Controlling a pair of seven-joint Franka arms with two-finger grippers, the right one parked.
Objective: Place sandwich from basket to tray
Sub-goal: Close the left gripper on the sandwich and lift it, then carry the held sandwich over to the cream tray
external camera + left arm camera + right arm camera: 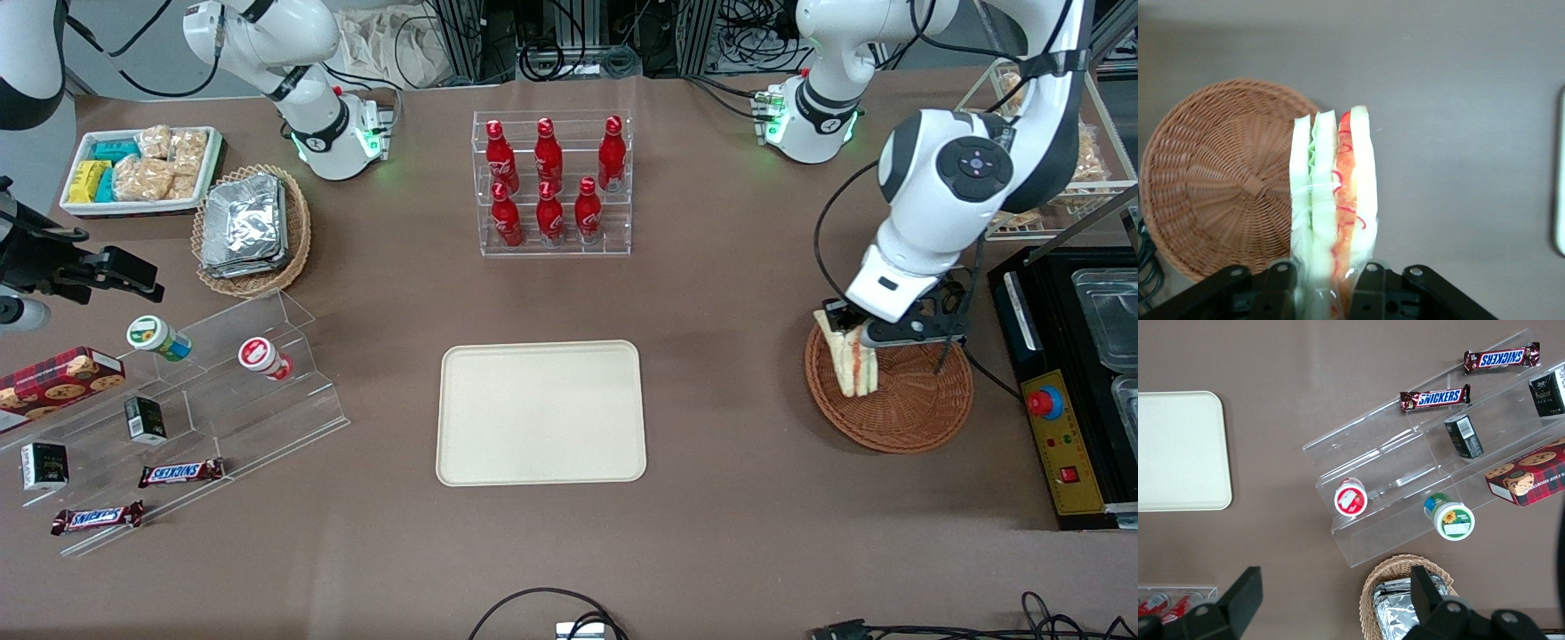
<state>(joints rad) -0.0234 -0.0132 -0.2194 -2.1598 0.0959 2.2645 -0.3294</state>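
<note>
We see the claw (pixel 1323 283) clamped on the sandwich (pixel 1333 207), held upright above the basket (pixel 889 396) rim nearest the tray (pixel 540 413), likely for carrying across.

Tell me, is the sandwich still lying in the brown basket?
No. The gripper, shut on the sandwich, holds it lifted at the basket's edge; the tray holds nothing.

Six red cola bottles (pixel 551 182) upright in clear acrylic rack (pixel 553 242). Tan wicker basket (pixel 295 233) holds silver foil packs (pixel 242 222). Two Snickers bars (pixel 180 472) on stepped clear shelf (pixel 267 418).
</note>
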